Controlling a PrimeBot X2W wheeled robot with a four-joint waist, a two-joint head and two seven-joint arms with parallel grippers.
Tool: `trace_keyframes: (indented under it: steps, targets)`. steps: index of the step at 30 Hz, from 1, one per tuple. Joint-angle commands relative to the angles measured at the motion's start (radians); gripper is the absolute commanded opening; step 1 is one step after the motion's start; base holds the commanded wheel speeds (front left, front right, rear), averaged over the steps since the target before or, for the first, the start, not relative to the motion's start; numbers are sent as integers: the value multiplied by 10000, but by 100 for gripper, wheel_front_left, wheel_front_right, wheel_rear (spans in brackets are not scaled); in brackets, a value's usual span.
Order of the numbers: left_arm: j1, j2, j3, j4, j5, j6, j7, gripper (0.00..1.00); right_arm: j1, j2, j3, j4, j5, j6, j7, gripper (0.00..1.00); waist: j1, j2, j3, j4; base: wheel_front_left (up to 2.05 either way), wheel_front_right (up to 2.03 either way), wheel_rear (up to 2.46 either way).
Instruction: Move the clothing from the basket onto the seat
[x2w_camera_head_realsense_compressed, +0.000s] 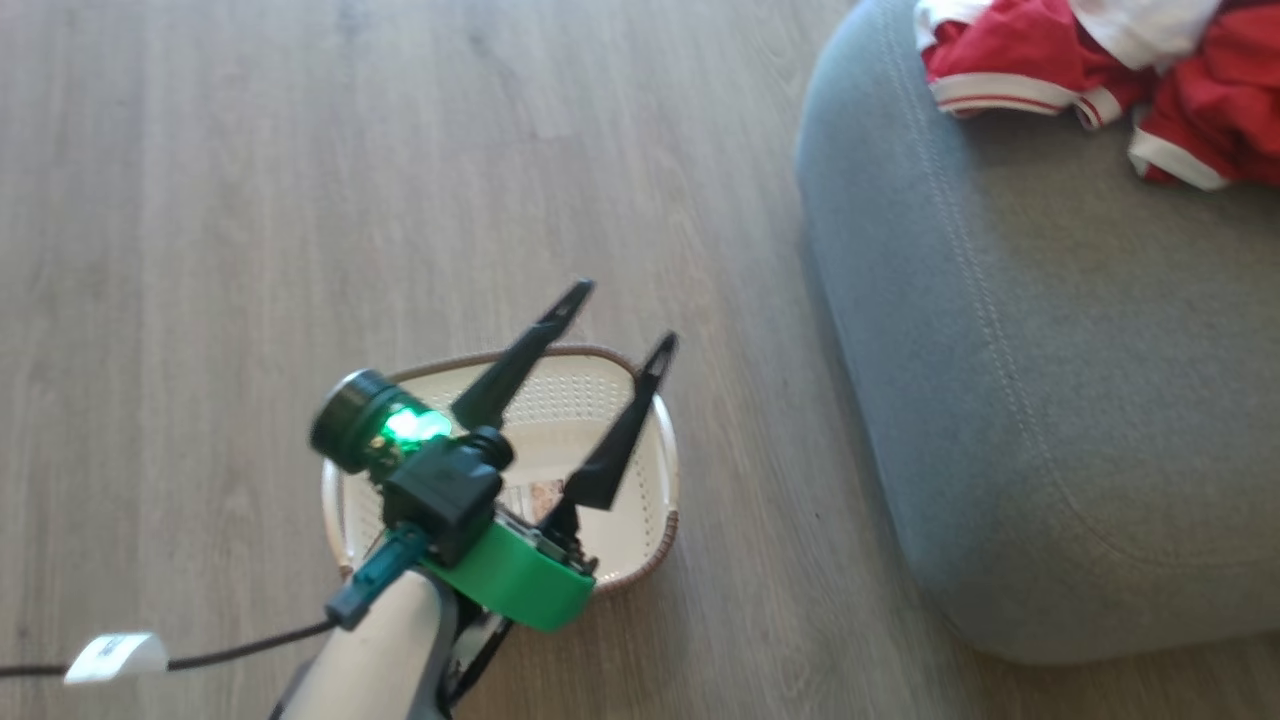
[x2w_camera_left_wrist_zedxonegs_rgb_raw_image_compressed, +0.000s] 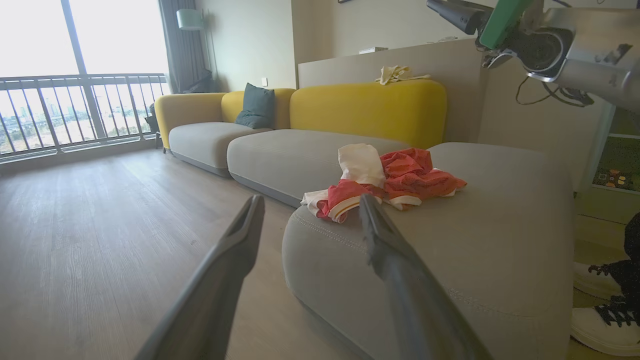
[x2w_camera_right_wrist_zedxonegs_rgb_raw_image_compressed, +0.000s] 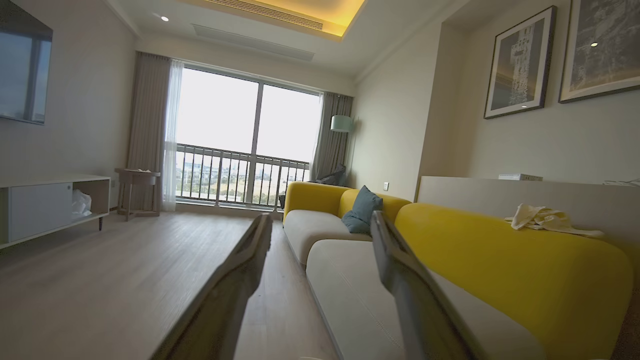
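Observation:
The clothing (x2w_camera_head_realsense_compressed: 1100, 60) lies in a crumpled red-and-white heap on the grey seat (x2w_camera_head_realsense_compressed: 1050, 400), at its far end. From the left wrist view, the clothing (x2w_camera_left_wrist_zedxonegs_rgb_raw_image_compressed: 395, 180) rests near the rounded far edge of the seat (x2w_camera_left_wrist_zedxonegs_rgb_raw_image_compressed: 475, 240). The cream basket (x2w_camera_head_realsense_compressed: 600, 390) stands on the floor to the left of the seat, showing a bare bottom and a paper label (x2w_camera_head_realsense_compressed: 545, 495). My left gripper (x2w_camera_head_realsense_compressed: 627, 318) hovers over the basket, open and empty, and the left gripper (x2w_camera_left_wrist_zedxonegs_rgb_raw_image_compressed: 312, 202) points toward the clothing. The right gripper (x2w_camera_right_wrist_zedxonegs_rgb_raw_image_compressed: 321, 220) is open, held high, with nothing between its fingers.
A yellow-backed sofa (x2w_camera_right_wrist_zedxonegs_rgb_raw_image_compressed: 500, 250) with a blue-grey cushion (x2w_camera_right_wrist_zedxonegs_rgb_raw_image_compressed: 362, 217) and a pale cloth (x2w_camera_right_wrist_zedxonegs_rgb_raw_image_compressed: 545, 220) runs along the wall. A person's white shoes (x2w_camera_left_wrist_zedxonegs_rgb_raw_image_compressed: 605, 315) stand right of the seat. My right arm (x2w_camera_left_wrist_zedxonegs_rgb_raw_image_compressed: 565, 45) hangs above the seat. A tagged cable (x2w_camera_head_realsense_compressed: 115, 655) trails from my left arm.

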Motion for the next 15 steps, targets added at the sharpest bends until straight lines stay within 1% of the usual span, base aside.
trace_keyframes:
  steps: [1,6,7,8,10,11,12,15]
  targets:
    - [-36,-135,663,-330,44,5,-49,100,415,-90,478,-724,473,-4,-60,100,1,-1,-286,356,0,0,0]
    - [182,-272,1418,-288,128,137,-49,100,1798,-97,1657,-2061,2043,-4,-60,100,1,-1,-473,833,0,0,0]
    - [219,-285,1530,-244,147,198,-49,100,2072,-113,1859,-2306,2299,-4,-60,100,1,-1,-510,935,0,0,0]
    - [285,-302,1718,-108,186,365,-49,100,2637,-99,2209,-2737,2754,-4,-60,100,1,-1,-595,1171,0,0,0]
    - [350,-311,1884,-29,145,556,-49,100,3157,8,2462,-3074,3102,-4,-60,100,1,-1,-674,1338,0,0,0]
    - [350,-311,1884,-29,145,556,-49,100,3157,8,2462,-3074,3102,-4,-60,100,1,-1,-674,1338,0,0,0]
    - [377,-313,1918,-11,84,658,-49,100,3398,72,2508,-3219,3244,-4,-60,100,1,-1,-719,1418,0,0,0]
    - [479,-316,2075,71,-80,1036,-49,100,4182,490,2588,-3519,3734,-4,-60,100,1,-1,-855,1748,0,0,0]
